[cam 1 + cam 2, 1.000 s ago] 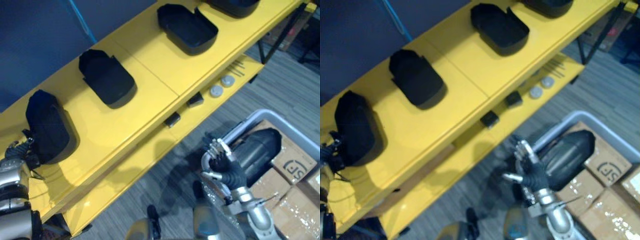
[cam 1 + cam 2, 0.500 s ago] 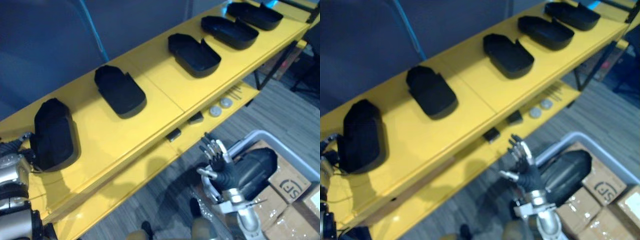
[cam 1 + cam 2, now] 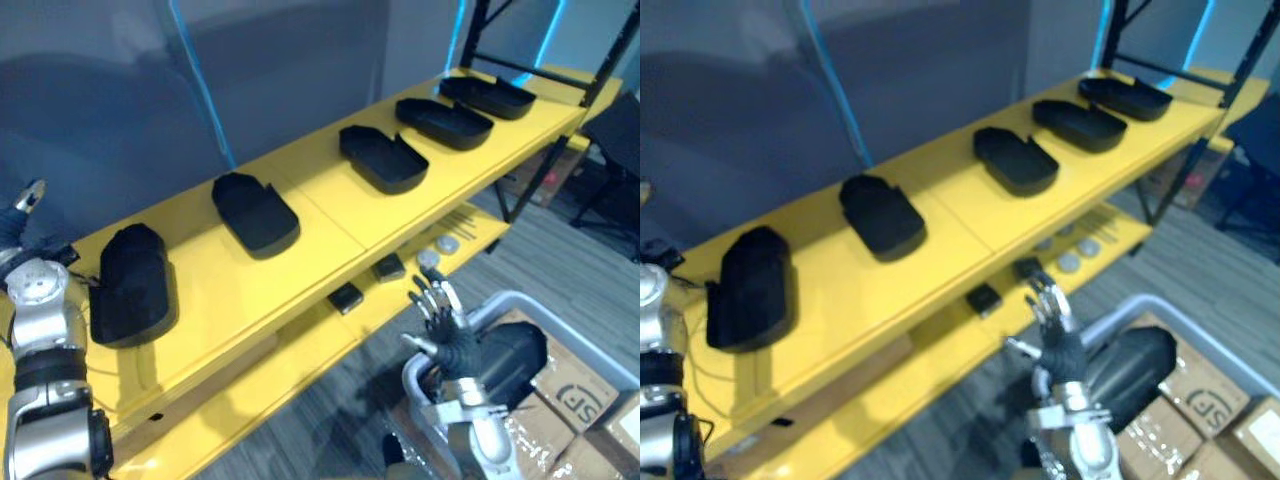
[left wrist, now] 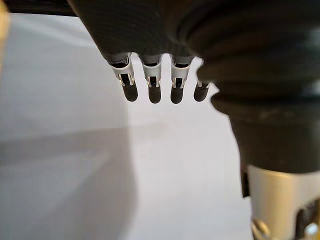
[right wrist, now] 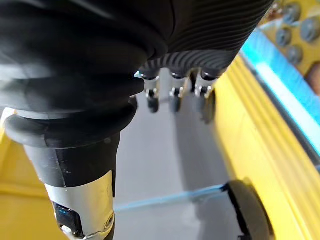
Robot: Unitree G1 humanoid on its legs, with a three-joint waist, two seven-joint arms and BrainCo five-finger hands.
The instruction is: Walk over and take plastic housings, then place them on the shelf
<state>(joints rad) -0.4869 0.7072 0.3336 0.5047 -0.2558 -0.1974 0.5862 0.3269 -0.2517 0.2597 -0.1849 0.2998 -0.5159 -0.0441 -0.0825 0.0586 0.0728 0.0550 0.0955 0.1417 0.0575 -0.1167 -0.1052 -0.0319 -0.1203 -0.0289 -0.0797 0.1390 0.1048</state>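
Several black plastic housings lie in a row on the yellow shelf (image 3: 330, 215). The leftmost housing (image 3: 130, 285) sits near the shelf's left end, with others (image 3: 255, 212) (image 3: 383, 160) further along. My left hand (image 3: 18, 225) is raised off to its left, apart from it; in the left wrist view its fingers (image 4: 152, 90) are straight and hold nothing. My right hand (image 3: 442, 325) stands open with spread fingers below the shelf's front. Right behind it, one more black housing (image 3: 512, 360) lies in the grey bin (image 3: 520, 300).
The lower yellow shelf (image 3: 300, 345) carries small black blocks (image 3: 346, 297) and grey discs (image 3: 430, 258). Cardboard boxes (image 3: 590, 385) sit in the bin at lower right. A grey-blue wall (image 3: 120, 90) stands behind the shelf, a black frame (image 3: 535, 175) at its right end.
The camera has tilted up, so more of the shelf shows. My left hand has come away from the leftmost housing's end and risen. My right hand stays open by the bin.
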